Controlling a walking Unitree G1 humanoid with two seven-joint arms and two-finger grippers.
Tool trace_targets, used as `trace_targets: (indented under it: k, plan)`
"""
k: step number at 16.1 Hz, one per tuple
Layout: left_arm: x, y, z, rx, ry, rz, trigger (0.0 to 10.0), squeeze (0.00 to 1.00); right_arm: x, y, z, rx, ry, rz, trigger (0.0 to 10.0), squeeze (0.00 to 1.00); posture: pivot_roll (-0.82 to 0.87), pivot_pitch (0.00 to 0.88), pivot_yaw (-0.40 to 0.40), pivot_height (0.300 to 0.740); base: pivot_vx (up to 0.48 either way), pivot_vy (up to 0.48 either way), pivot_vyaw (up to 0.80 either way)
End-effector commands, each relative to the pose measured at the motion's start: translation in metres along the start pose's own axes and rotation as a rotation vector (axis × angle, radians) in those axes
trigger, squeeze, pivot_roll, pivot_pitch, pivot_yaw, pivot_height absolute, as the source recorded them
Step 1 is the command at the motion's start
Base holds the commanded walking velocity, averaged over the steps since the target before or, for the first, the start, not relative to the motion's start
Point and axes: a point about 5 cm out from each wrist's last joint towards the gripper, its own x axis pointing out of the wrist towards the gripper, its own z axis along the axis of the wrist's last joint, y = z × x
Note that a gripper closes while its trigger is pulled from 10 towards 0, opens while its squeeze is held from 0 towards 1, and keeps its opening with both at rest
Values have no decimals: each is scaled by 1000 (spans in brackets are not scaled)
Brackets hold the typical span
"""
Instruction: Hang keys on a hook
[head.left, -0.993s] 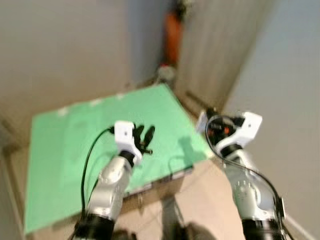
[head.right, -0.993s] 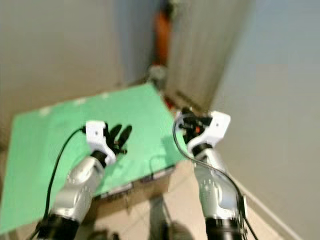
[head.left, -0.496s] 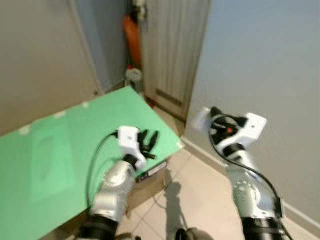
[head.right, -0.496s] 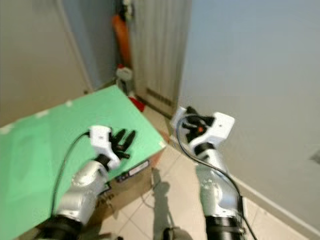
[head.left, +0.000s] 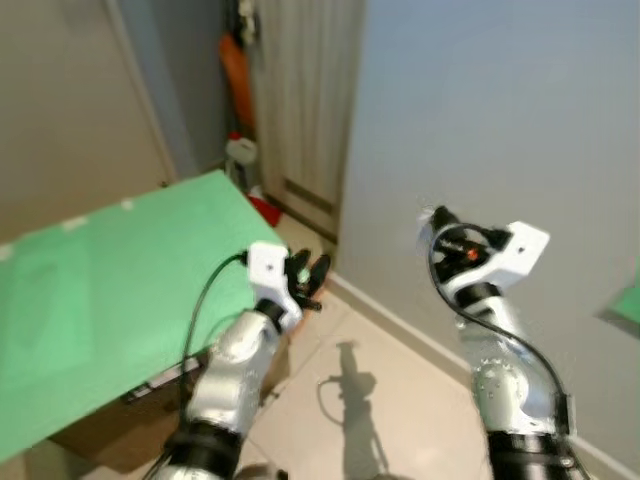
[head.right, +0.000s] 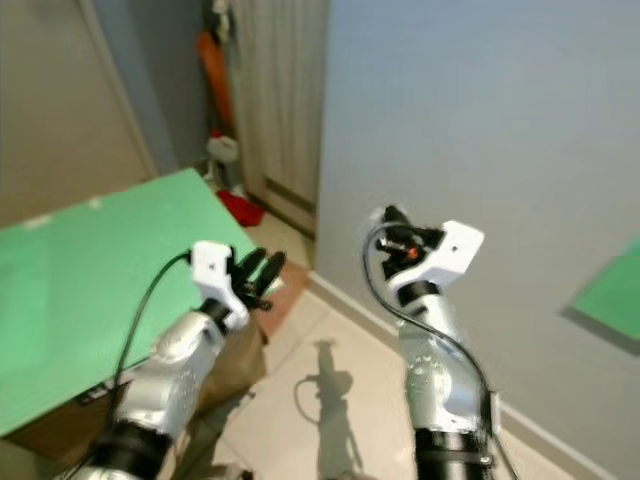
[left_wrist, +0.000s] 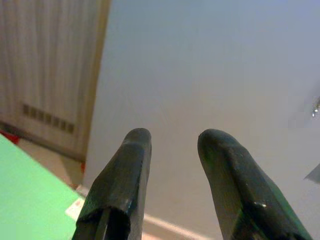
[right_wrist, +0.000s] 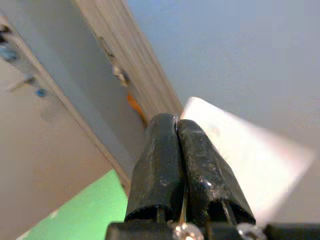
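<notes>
My right gripper (head.left: 438, 218) is raised in front of the pale blue wall (head.left: 480, 110), its fingers (right_wrist: 165, 150) shut on a thin white flat tag (right_wrist: 240, 150) that sticks out past them. No keys can be made out on it. My left gripper (head.left: 308, 272) is open and holds nothing, hovering over the corner of the green surface (head.left: 100, 280); its fingers (left_wrist: 127, 170) point at the bare wall. A small metal fitting (left_wrist: 315, 106) shows on the wall in the left wrist view; I cannot tell if it is a hook.
A cardboard box (head.left: 110, 430) sits under the green surface. A slatted door (head.left: 300, 100) stands behind, with an orange object (head.left: 235, 65) and a red thing (head.left: 262, 208) in the corner. A green patch (head.left: 625, 300) shows on the wall at far right. Tiled floor (head.left: 380, 380) lies below.
The whole picture has swung right: the green surface slid left and the blue wall now stands ahead. Both arms keep about the same pose, the right gripper still shut.
</notes>
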Motion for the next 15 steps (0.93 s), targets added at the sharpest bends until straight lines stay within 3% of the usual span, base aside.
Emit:
trace_targets:
  k: [1,15]
  plan:
    - [2,-3,-1,-8,3,-14,10000,0,0,-3,8,-9,-28,-5,10000,0,-38,39,36,740,0,-472,0]
    - [17,-18,19,-4,-59,-88,10000,0,12,-6,28,-2,-87,-18,10000,0,-33,45,40,740,0,-472,0]
